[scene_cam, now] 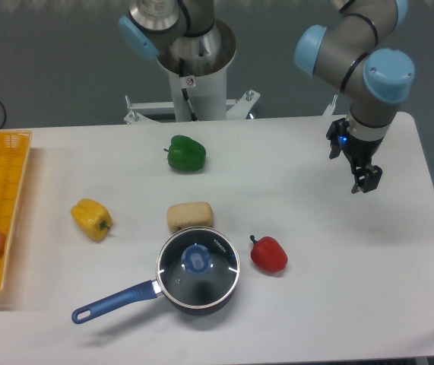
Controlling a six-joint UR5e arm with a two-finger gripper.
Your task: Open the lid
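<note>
- Saucepan nearest the camera, at the table's front edge, handle trailing out left of it. The lid sits flat on its rim, blue knob centred: still closed.
- Crowded around the saucepan: bread roll touching or just behind it, red pepper just right, yellow pepper off left, green pepper farther behind.
- Gripper hangs well right and behind the saucepan, holding nothing; finger spacing too small to tell.
- Judgement: straight above the knob is free room; a vertical approach avoids the neighbours.
</note>
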